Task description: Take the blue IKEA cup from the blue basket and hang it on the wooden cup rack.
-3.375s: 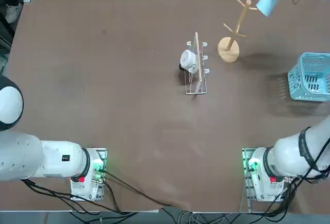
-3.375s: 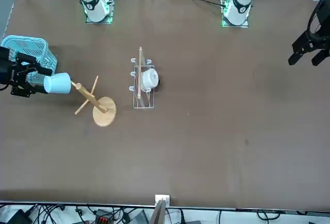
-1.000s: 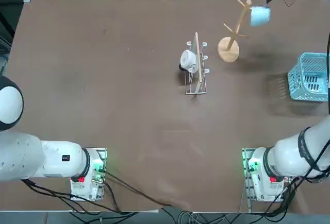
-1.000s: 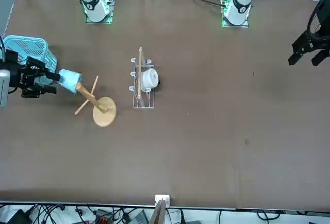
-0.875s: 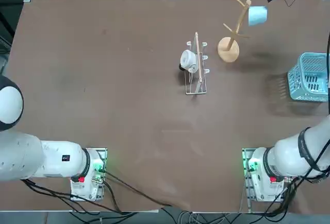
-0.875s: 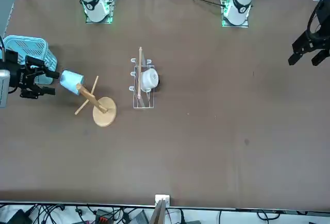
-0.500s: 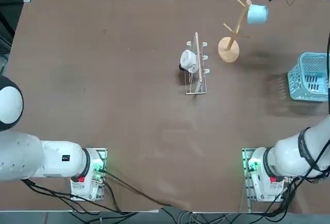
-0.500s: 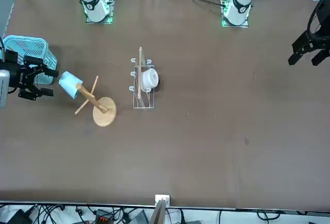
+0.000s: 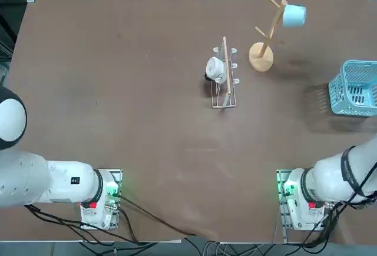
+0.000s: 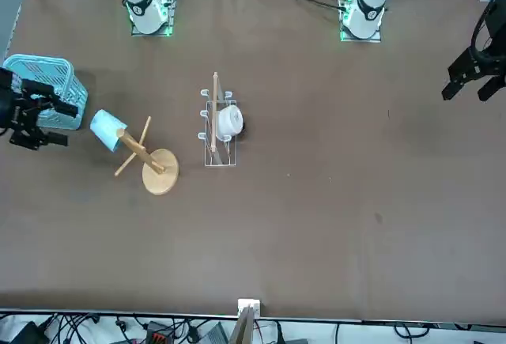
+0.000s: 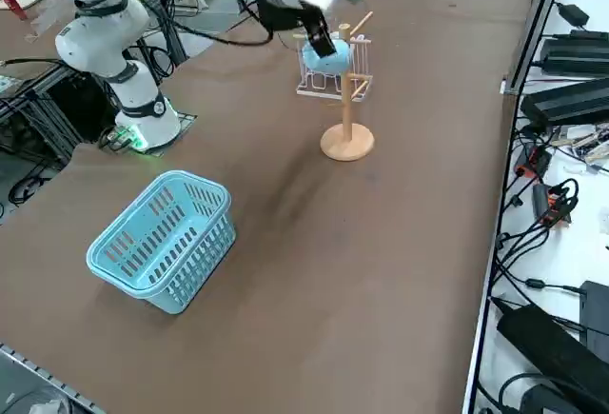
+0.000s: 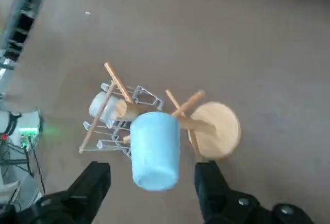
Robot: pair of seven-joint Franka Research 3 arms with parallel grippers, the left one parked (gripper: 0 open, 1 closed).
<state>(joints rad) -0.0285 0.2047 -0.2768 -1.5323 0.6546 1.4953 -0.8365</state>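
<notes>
Table (image 9: 118,91) fills my overhead view, and I place everything else from the rack (image 9: 266,38), the wooden mug tree standing toward the far side on its round base. Largest after the table is the basket (image 9: 355,88) — it sits on the table well apart from the rack, nearer the robot and out at the right edge, with nothing visible in it from the side view (image 11: 162,238). Just beside the rack, on its other side, stands a wire rack (image 9: 224,76) with a white mug (image 9: 214,67) on it. The right gripper (image 10: 49,126) hovers near the rack, level with its upper pegs — I see its two fingers (image 12: 93,183) spread wide with nothing between them, clear of the cup. The cup (image 9: 294,15) hangs tilted on an upper peg of the rack (image 12: 211,128), its closed bottom toward the gripper (image 12: 152,162).
</notes>
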